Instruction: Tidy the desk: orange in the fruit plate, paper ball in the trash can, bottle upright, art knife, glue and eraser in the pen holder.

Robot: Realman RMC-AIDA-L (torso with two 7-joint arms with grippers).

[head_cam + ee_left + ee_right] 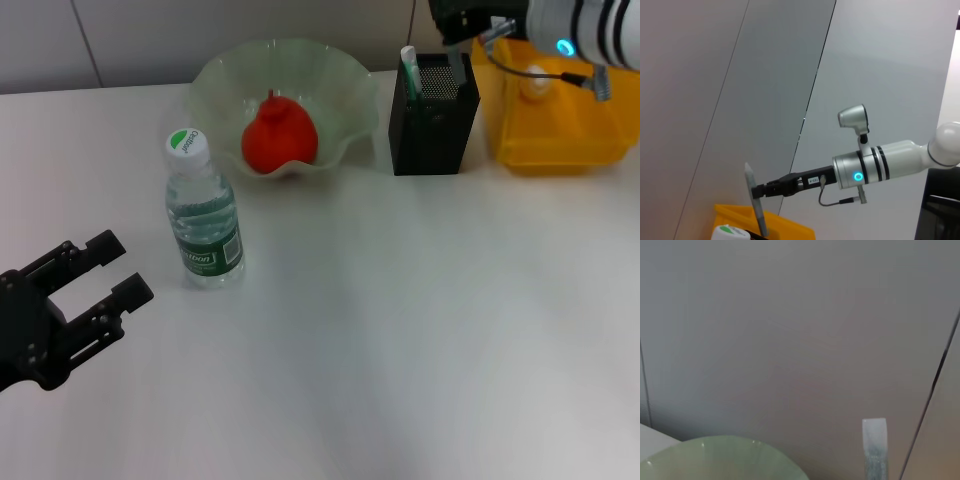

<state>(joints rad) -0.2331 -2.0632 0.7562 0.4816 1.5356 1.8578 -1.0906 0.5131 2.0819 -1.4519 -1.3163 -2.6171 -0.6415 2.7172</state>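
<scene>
Most of your tidying looked done: orange [280, 135] in the fruit plate [215, 75], bottle [203, 215] upright, something white in the trash can [555, 135], while your right gripper [756, 191] pinched a grey blade-like tool above the pen holder [433, 118] and your left gripper [95, 285] waited wide open.

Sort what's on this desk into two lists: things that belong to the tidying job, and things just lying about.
Belong to the job:
orange, in the fruit plate
bottle, upright
pen holder, a white-capped stick inside
trash can, a pale lump inside

Just lying about:
nothing else visible on the table
</scene>
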